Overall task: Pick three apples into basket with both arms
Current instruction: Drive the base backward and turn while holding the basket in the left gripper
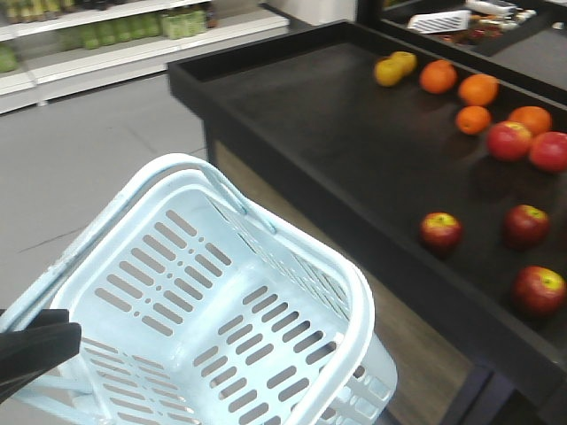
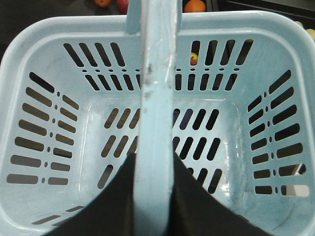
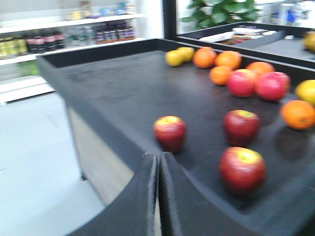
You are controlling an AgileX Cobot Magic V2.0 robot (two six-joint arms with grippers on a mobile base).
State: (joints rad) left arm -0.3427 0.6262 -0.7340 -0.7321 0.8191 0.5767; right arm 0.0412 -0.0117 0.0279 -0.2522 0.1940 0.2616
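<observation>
Jaws of the left gripper [image 2: 153, 158] are clamped on the basket's handle [image 2: 157, 88], with one black finger seen on each side of it in the left wrist view. Jaws of the right gripper [image 3: 158, 158] are pressed together with nothing between them.

The pale blue basket [image 1: 226, 266] is held over the grey floor [image 1: 80, 159], just left of the black worktop [image 1: 337, 133]. Three dark red apples are laid on the worktop to the right of the basket, apart from it and from one another: the nearest apple [image 1: 440, 232], a second apple [image 1: 526, 225] further right, and a third apple [image 1: 539, 290] toward the front edge.

Further from the basket, two brighter red apples [image 1: 509, 140] are set touching, with four oranges [image 1: 478, 88] and two yellow fruits [image 1: 388, 73] beyond them. Behind the basket, store shelves [image 1: 115, 35] are seen.
</observation>
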